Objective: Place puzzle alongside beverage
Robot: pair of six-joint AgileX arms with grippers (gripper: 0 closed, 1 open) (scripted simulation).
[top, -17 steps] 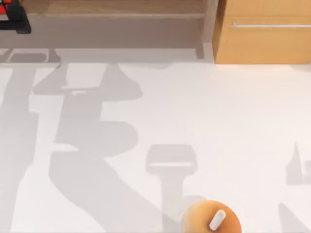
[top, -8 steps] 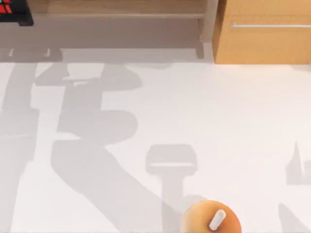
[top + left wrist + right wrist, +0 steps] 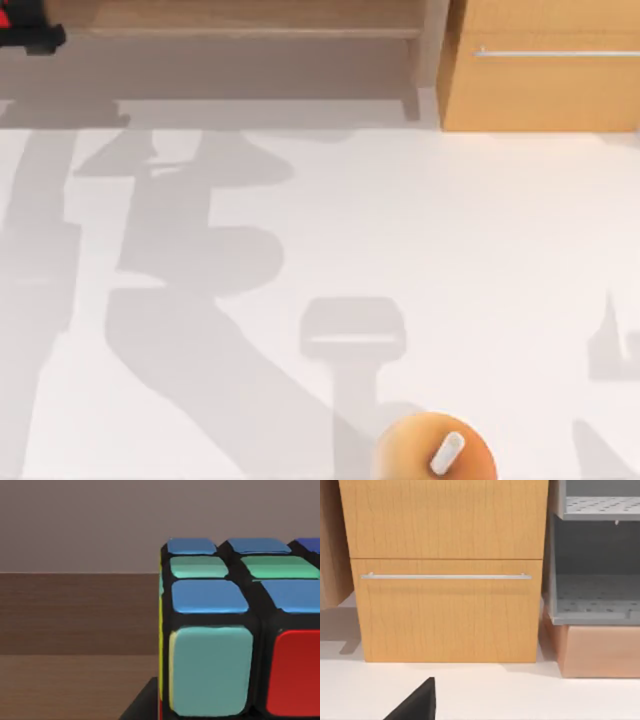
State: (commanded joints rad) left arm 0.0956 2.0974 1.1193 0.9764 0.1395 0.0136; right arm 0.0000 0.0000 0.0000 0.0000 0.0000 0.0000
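Carry step, judging by layout. Puzzle [image 3: 240,630] close against left tool's camera, top view approx 10 o'clock corner [image 3: 22,20]; grip: can't tell. Beverage [image 3: 435,455] at 6 o'clock on surface [image 3: 450,250]. Next: bring puzzle alongside beverage, w/o knocking it.

Puzzle [image 3: 8,14] far-left rear; beverage [image 3: 435,450] front.

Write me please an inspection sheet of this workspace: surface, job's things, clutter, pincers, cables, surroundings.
Surface: white table, crossed by arm shadows.
Job's things: puzzle close before the left wrist camera, blue, green, teal and red tiles showing; a red and black bit at the top view's far left corner. Beverage at the near edge, far from it.
Clutter: nothing seen.
Pincers: left pincer, dark part under the puzzle; right pincer, dark tip over the table.
Cables: nothing seen.
Surroundings: wooden drawer cabinet, grey shelf unit.
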